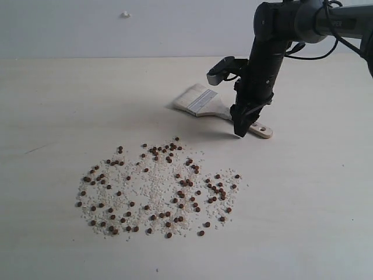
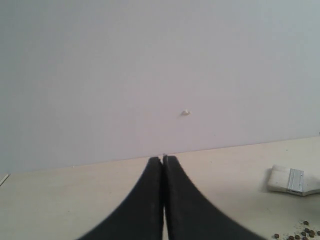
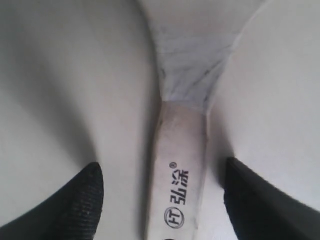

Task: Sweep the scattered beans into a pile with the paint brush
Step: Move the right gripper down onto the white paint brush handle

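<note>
The paint brush [image 1: 204, 103] lies flat on the table behind the beans, pale bristles to the left, wooden handle pointing right. My right gripper [image 1: 243, 125] stands straight down over the handle, open. In the right wrist view its two fingers straddle the brush handle [image 3: 181, 170] with clear gaps on both sides. Reddish-brown beans [image 1: 157, 186] lie scattered wide among whitish grains in the front middle of the table; no compact pile shows. My left gripper [image 2: 163, 159] is shut with nothing in it, and its view catches the brush head [image 2: 292, 181] and a few beans [image 2: 300, 234] at the edge.
The pale tabletop [image 1: 52, 116] runs back to a plain light wall with a small white speck [image 1: 125, 14]. The right arm's black links and cables [image 1: 303, 23] hang over the table's back right.
</note>
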You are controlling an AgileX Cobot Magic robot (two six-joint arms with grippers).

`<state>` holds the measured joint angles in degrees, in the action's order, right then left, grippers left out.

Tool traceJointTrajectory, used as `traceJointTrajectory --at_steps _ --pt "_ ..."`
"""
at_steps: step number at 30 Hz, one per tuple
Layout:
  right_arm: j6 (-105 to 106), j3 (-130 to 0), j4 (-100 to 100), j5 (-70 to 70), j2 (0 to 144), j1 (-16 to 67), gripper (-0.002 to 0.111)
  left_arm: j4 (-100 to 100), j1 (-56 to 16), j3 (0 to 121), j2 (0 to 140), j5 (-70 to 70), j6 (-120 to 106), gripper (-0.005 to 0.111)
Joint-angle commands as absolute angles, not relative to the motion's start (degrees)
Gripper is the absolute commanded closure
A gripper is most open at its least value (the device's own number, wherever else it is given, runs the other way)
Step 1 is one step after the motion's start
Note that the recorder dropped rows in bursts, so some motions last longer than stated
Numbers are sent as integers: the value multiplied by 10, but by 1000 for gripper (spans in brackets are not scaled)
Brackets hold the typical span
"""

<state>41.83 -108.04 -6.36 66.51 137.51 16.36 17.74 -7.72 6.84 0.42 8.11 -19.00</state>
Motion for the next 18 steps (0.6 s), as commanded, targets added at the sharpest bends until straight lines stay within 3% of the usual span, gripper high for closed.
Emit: traceJointTrajectory --at_steps 1,18 --pt "401 -1084 -50 675 1377 162 44 182 -81 67 3 80 -191 107" --pt "357 -1084 -36 673 1381 163 47 182 -81 67 3 80 -191 107"
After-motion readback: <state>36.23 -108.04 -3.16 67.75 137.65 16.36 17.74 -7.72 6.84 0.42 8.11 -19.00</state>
